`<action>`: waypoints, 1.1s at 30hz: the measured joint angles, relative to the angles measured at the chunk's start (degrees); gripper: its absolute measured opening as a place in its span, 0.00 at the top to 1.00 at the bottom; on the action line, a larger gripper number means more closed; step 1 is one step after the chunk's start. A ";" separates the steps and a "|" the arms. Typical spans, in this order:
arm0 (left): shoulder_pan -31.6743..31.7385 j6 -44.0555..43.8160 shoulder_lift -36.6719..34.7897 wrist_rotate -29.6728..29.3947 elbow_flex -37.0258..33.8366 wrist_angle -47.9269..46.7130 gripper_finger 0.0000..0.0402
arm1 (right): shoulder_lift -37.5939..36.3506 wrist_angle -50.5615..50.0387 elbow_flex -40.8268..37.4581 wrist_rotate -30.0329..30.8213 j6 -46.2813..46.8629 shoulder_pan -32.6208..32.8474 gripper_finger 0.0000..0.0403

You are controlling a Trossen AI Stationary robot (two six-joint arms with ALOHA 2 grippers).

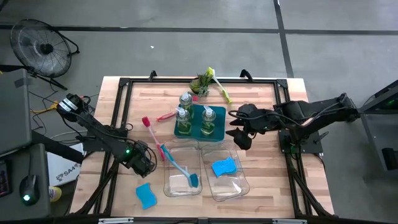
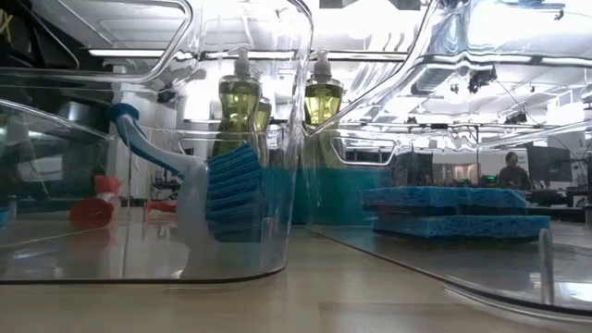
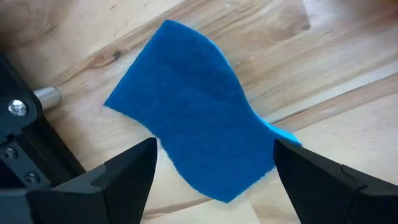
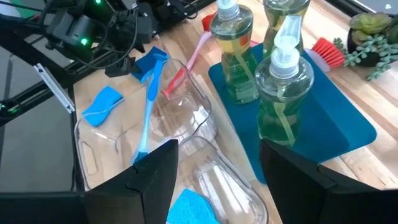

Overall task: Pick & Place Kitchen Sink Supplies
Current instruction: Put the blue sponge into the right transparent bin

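Note:
A blue sponge (image 1: pixel 145 195) lies flat on the table near its near left corner. My left gripper (image 1: pixel 144 163) hangs open just short of the sponge (image 3: pixel 193 124), and its fingers frame the sponge in the wrist view without touching it. My right gripper (image 1: pixel 239 130) hovers open to the right of the teal tray (image 1: pixel 193 132), which carries three pump bottles (image 1: pixel 208 115). A blue brush (image 1: pixel 180 168) has its head in the left clear bin (image 1: pixel 171 186) and its handle over the rim. Two more blue sponges lie stacked in the right bin (image 1: pixel 239 186).
A red-pink brush (image 1: pixel 149 127) lies left of the tray and a second one (image 1: pixel 166 116) lies against the tray's left edge. The potted plant (image 1: pixel 200 84) and a yellow-green brush (image 1: pixel 217 84) sit at the far edge. Bare wood shows at the table's right side.

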 joint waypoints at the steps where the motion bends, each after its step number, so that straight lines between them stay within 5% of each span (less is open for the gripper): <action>1: 0.00 -0.02 0.10 -0.26 0.00 0.07 0.21 | 0.00 -0.05 0.00 -0.01 0.10 -0.02 0.45; 22: 0.35 7.13 2.19 -0.46 0.02 2.53 0.21 | 0.00 -0.91 0.02 -1.38 0.47 -0.02 0.45; 33: 0.34 -4.30 2.19 7.15 0.00 -1.83 0.21 | 0.00 -1.16 0.02 -1.14 2.59 -0.02 0.45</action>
